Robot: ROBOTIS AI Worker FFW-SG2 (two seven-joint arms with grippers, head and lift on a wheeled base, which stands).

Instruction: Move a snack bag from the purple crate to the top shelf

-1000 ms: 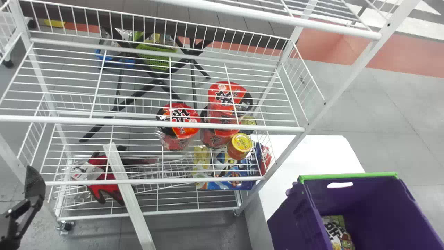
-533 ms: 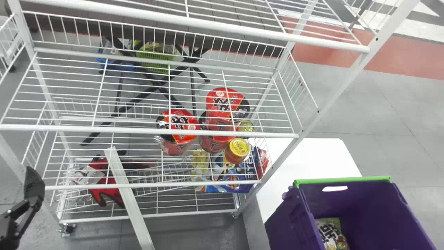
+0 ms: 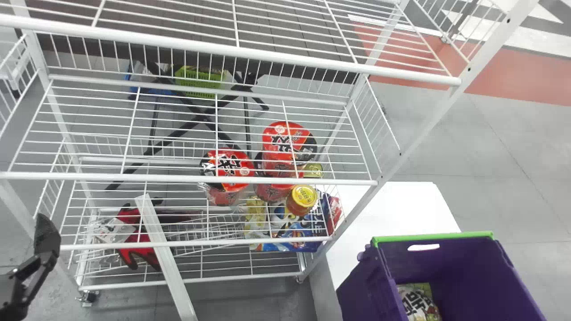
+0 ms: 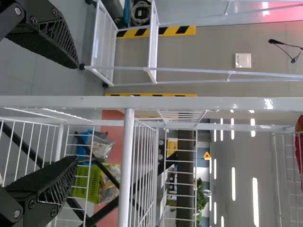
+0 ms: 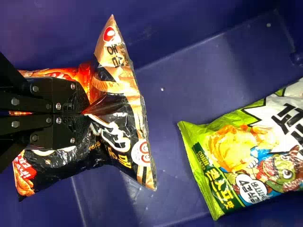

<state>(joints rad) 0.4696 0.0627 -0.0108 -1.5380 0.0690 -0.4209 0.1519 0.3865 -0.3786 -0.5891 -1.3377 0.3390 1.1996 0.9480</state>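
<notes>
Head view: one white wire rack (image 3: 196, 179), with red noodle cups (image 3: 227, 167), a yellow-lidded tub (image 3: 303, 196) and red gloves (image 3: 134, 240) on its lower levels. Beside it, one white table (image 3: 401, 205); one purple crate (image 3: 459, 263), green along one rim edge. Inside the crate, one green-and-white snack bag (image 3: 417, 301). At the left edge, near the rack, one left gripper (image 3: 47, 234).

Left wrist view: its jaws spread apart, nothing between them.

Right wrist view: one right gripper (image 5: 85, 113), jaws closed on one black-and-orange snack bag (image 5: 116, 130), pinched toward one sealed end, inside the crate; the green-and-white bag lies near it, apart.
</notes>
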